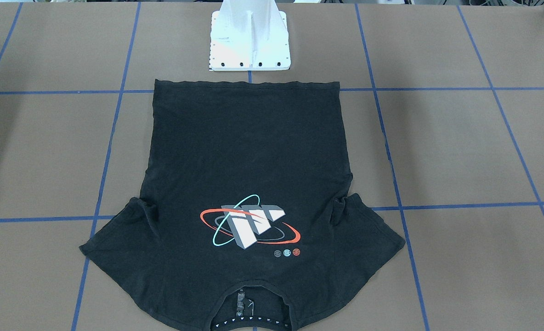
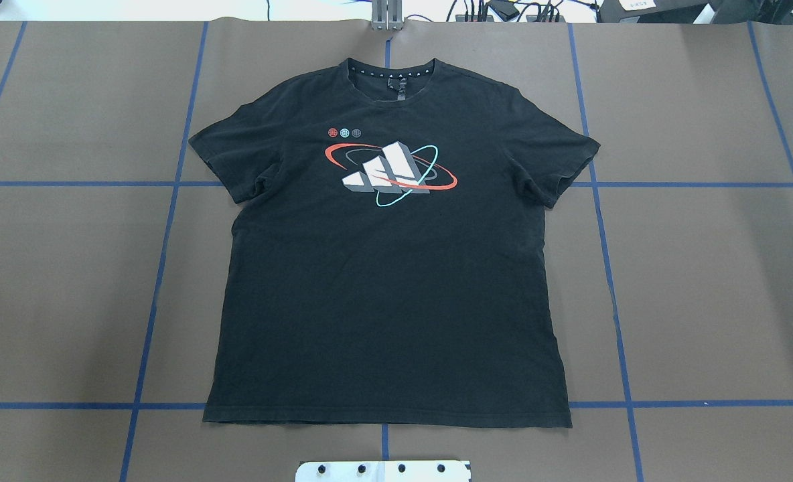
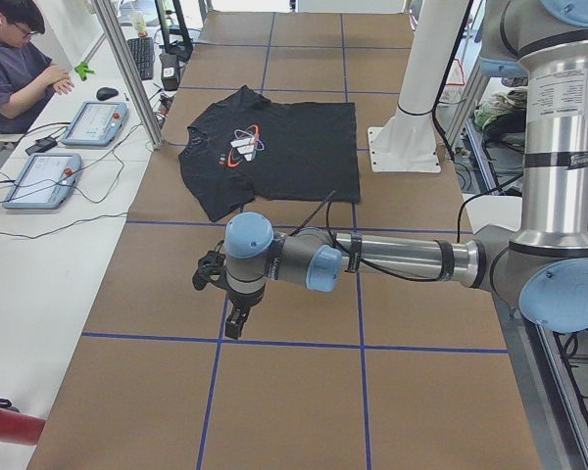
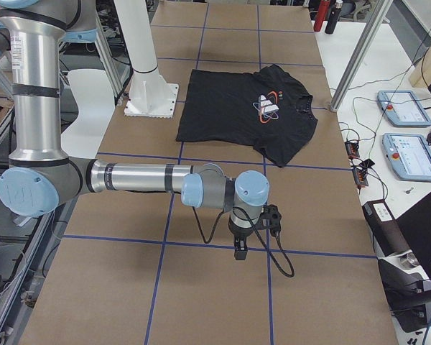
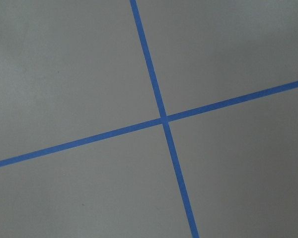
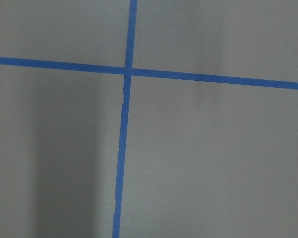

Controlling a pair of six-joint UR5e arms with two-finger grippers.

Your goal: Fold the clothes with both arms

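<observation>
The black T-shirt (image 2: 383, 288) lies flat and spread out, face up, in the middle of the table, collar at the far side from the robot. It also shows in the front view (image 1: 249, 156), the exterior left view (image 3: 294, 157) and the exterior right view (image 4: 230, 118). Its chest graphic (image 2: 390, 171) is uncovered. My left gripper (image 3: 233, 328) hangs over bare table, well off the shirt toward the table's left end. My right gripper (image 4: 239, 251) hangs over bare table toward the right end. I cannot tell whether either is open or shut. Neither touches the shirt.
The white pedestal mount (image 1: 250, 41) stands just behind the shirt's hem. Blue tape lines (image 5: 161, 116) cross the brown table cover under both wrist cameras. A seated person (image 3: 15, 69) and control tablets (image 3: 41, 181) are at a side desk beyond the table's far edge.
</observation>
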